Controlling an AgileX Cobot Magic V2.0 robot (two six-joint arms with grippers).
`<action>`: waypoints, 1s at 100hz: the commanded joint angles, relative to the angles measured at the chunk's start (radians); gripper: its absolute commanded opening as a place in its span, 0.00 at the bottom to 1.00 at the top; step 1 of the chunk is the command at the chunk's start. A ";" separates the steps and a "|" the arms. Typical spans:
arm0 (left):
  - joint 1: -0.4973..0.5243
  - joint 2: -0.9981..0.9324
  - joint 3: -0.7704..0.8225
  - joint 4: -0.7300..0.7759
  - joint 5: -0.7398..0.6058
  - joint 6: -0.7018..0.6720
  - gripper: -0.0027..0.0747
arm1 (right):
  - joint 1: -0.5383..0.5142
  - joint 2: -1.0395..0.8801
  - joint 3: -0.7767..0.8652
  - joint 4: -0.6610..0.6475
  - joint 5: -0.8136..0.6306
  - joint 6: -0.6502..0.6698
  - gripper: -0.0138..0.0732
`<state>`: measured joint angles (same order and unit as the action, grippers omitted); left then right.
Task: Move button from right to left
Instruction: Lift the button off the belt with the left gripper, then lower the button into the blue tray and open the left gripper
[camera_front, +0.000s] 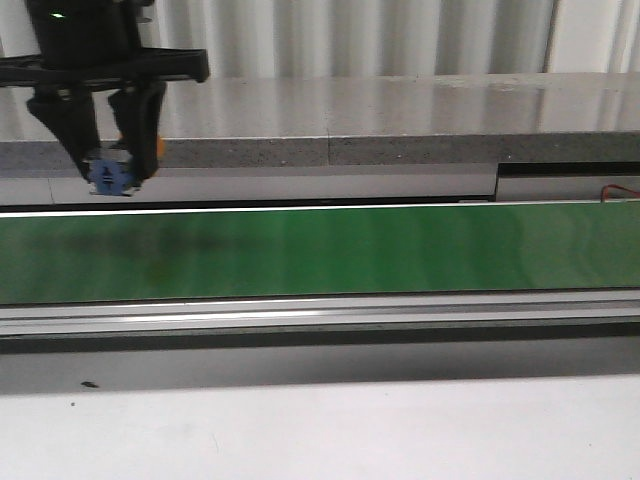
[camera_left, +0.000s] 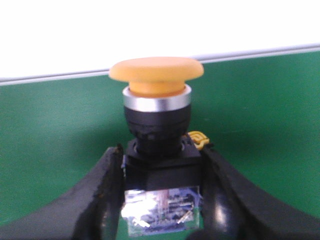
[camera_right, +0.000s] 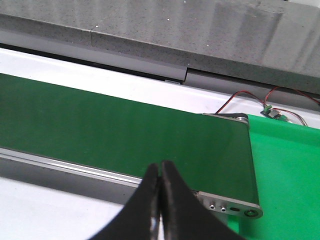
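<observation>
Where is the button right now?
The button is in the left gripper, held above the green conveyor belt at the far left of the front view; the left wrist view shows the fingers clamping its dark body.

A: What hangs above the green belt (camera_front: 330, 250)?
B: The left claw (camera_front: 112, 172), over the belt's left end, its dark fingers (camera_front: 68, 125) pinched on the button (camera_front: 111, 177). The button's blue block points down, clear of the belt.
A: And behind the belt?
B: A grey ledge (camera_front: 400, 120); red wires (camera_front: 620, 190) at its right end.
</observation>
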<state>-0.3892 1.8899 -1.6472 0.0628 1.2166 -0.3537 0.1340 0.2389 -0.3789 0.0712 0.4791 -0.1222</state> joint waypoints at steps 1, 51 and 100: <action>0.053 -0.064 -0.032 0.006 0.029 0.049 0.01 | 0.001 0.007 -0.025 -0.007 -0.076 -0.009 0.08; 0.462 -0.064 -0.028 -0.018 0.049 0.382 0.01 | 0.001 0.007 -0.025 -0.007 -0.076 -0.009 0.08; 0.717 -0.010 -0.008 -0.028 0.049 0.613 0.01 | 0.001 0.007 -0.025 -0.007 -0.076 -0.009 0.08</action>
<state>0.3047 1.9070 -1.6407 0.0456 1.2276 0.2308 0.1340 0.2389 -0.3789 0.0712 0.4791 -0.1222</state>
